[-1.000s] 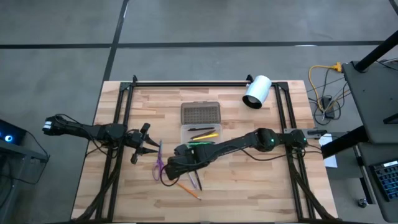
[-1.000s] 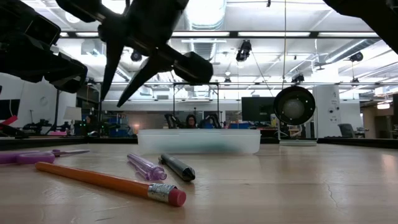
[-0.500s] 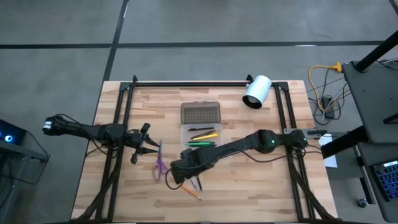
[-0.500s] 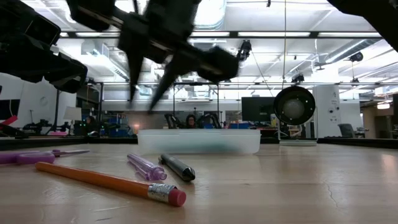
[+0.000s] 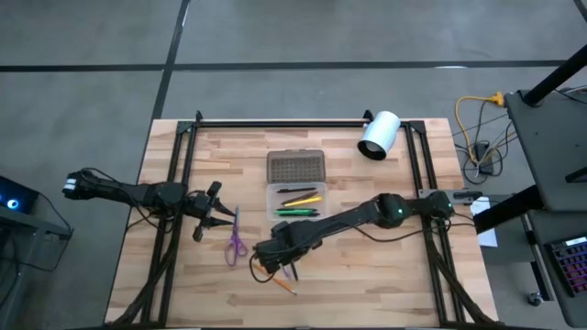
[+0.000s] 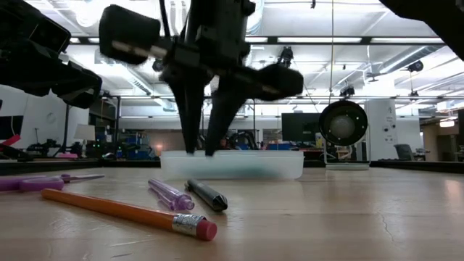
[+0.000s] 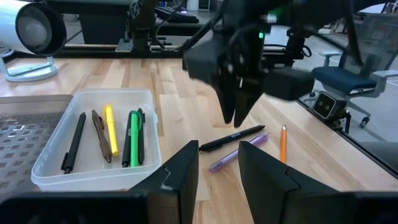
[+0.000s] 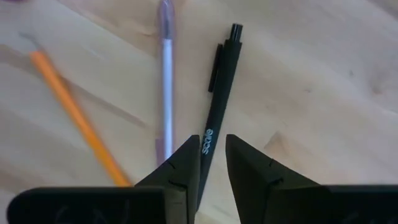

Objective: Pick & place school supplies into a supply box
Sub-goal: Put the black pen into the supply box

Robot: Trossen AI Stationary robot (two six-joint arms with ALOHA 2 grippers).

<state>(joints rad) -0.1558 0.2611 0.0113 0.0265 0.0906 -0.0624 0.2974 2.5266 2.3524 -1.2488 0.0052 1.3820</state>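
right hand (image 8: 212, 163): slightly parted over black pen (image 8: 219, 93) | high view: pen seemingly hidden | left hand (image 7: 219, 174): parted, idle

Two dark jointed arms with thin black cables, pointed fingers, and a green light.

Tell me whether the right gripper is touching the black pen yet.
Apart. In the low view the right gripper hangs with its tips well above the black pen lying on the table, with background visible between them.

a lab: monitors (image 6: 299, 127), an office chair (image 7: 348, 78) and ceiling lights (image 6: 341, 40) behind the table (image 6: 326, 210).
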